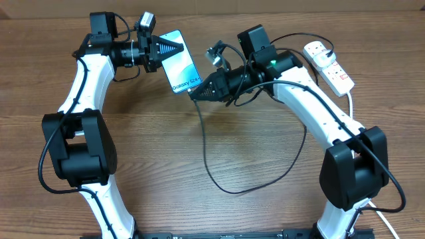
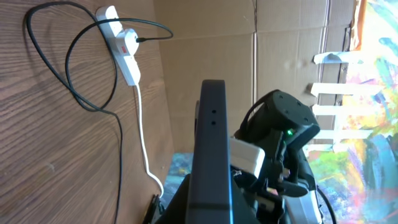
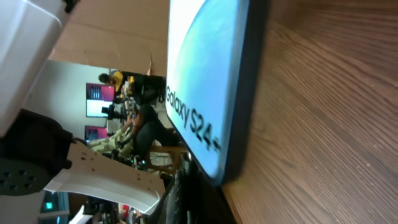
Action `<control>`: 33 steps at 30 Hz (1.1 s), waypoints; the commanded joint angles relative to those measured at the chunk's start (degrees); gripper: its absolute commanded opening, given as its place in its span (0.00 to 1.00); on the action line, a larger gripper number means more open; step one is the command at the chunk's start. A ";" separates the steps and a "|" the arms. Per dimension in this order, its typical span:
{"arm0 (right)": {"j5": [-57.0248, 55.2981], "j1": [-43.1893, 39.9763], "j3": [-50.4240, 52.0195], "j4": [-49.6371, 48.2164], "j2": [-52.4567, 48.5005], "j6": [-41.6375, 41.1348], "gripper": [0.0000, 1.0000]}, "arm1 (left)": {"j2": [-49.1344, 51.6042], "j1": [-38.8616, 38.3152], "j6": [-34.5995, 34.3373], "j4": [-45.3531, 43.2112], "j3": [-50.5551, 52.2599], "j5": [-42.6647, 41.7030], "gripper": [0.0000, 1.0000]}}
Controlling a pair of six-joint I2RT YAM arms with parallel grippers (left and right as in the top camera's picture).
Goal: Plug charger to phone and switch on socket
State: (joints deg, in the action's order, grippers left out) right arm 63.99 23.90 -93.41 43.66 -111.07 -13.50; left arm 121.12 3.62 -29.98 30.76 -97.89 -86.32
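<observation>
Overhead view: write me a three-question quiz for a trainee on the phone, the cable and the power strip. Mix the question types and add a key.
1. True or false: the phone lies untouched, with no gripper near it.
2. Where does the power strip sit in the overhead view? A) bottom left B) top right C) dead centre
3. Fill in: the black cable runs from the power strip to the ___ gripper.
Key: 1 false, the left gripper grips one end of the phone; 2 B; 3 right gripper.
</observation>
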 commanded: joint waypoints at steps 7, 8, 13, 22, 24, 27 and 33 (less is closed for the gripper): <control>-1.57 -3.08 -1.07 -1.81 0.20 -0.02 0.04 | -0.37 -1.84 1.29 0.50 -0.85 -4.33 0.04; -1.57 -3.02 -1.05 -1.79 0.20 -0.02 0.04 | -0.37 -1.84 1.29 0.48 -0.85 -4.33 0.04; -1.57 -2.97 -1.07 -1.57 0.20 -0.02 0.04 | -0.37 -1.75 1.27 0.46 -0.85 -4.09 0.04; -4.66 -2.97 -1.05 1.09 0.20 0.48 0.04 | -0.37 0.02 0.55 0.42 -0.85 0.59 0.04; -5.97 -2.97 -1.05 2.73 0.20 1.79 0.04 | -0.37 0.87 -0.11 0.42 -0.85 2.60 0.04; -12.15 -2.95 -1.05 5.84 0.20 1.99 0.04 | -0.37 2.38 -0.81 0.44 -0.85 5.42 0.04; -32.13 -1.09 -1.05 8.59 -0.09 -0.28 0.04 | -0.37 4.70 -0.92 0.46 -0.85 9.44 0.04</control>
State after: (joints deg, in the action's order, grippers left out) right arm 46.13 21.39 -93.43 52.18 -111.07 -12.47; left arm 121.12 7.07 -30.04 31.29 -97.89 -78.50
